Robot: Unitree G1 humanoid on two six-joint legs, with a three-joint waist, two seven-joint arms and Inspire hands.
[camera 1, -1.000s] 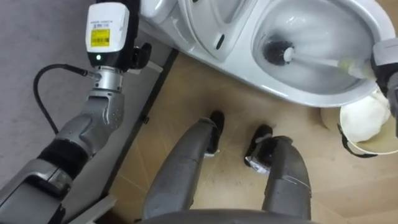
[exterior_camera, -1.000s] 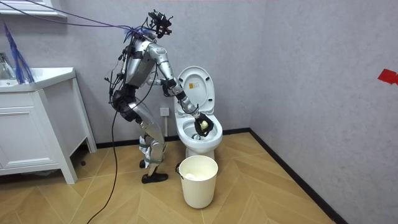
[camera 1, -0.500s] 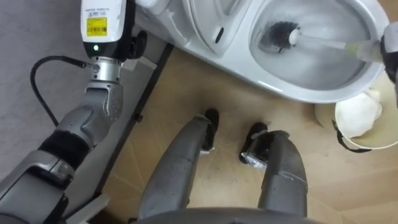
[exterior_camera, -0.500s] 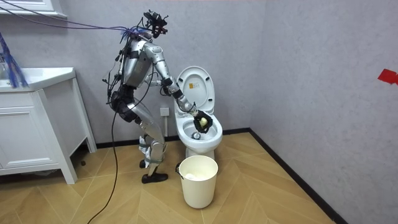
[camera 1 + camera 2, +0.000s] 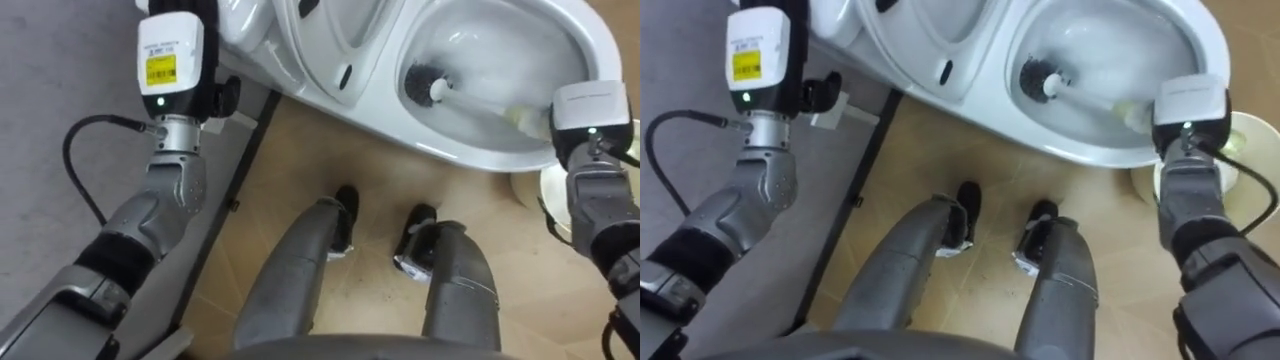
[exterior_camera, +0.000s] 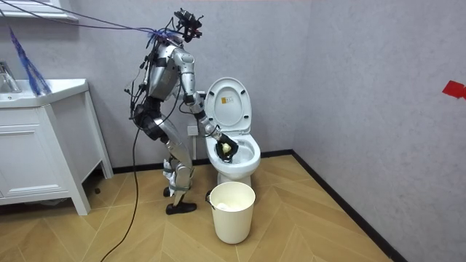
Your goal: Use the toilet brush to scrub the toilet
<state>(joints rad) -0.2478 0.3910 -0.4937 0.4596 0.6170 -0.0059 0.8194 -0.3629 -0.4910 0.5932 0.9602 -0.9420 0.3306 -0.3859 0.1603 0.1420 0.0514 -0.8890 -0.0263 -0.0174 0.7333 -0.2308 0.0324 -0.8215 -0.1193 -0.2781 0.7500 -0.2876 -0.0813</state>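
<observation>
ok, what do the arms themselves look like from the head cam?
Both forearms are silver-grey metal in rounded segments, and each ends at the wrist in a white box with a small green light. The left arm has a yellow label on its box, a black band further down and a black cable looping off the wrist. The right arm has a plain white box.

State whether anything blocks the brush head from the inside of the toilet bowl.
Nothing visible does. The lid is raised, and the toilet brush already has its head inside the bowl, with its handle held by the right hand.
</observation>
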